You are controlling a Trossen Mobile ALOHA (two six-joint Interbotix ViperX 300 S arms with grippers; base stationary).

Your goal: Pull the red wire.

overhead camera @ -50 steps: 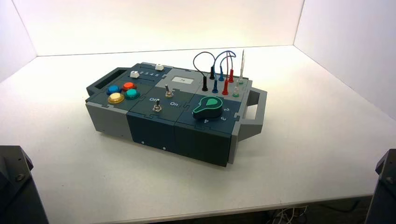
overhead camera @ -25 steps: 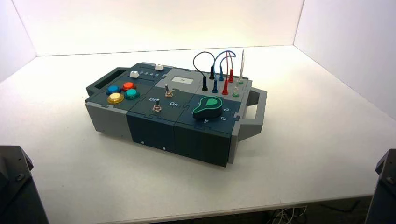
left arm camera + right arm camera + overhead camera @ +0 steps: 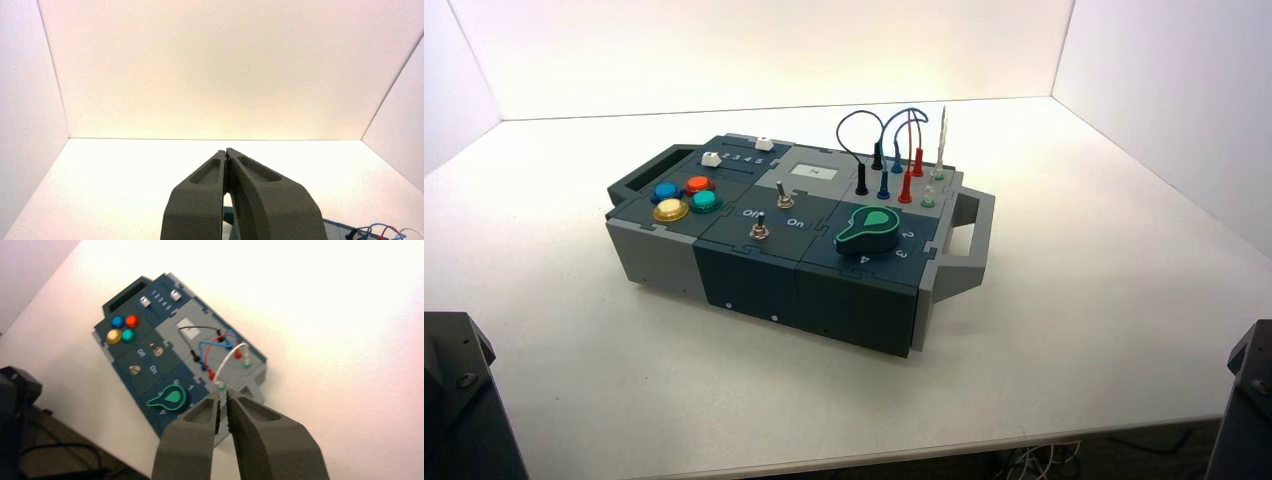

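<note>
Red wire (image 3: 207,354) makes its arch above the grey panel at the far right part of the box (image 3: 804,280), and both its red plugs (image 3: 211,374) sit in this panel. On the box, the blue wire (image 3: 883,135) and the black wire (image 3: 842,122) are to the left of it, and the white wire (image 3: 943,130) is on its right. The green knob (image 3: 868,231) is on the near right part of the box. My right gripper (image 3: 223,392) is at the right of the box and well apart from it; its fingers are slightly apart, with nothing between. My left gripper (image 3: 226,150) waits at the left of the box, its fingertips together, holding nothing.
</note>
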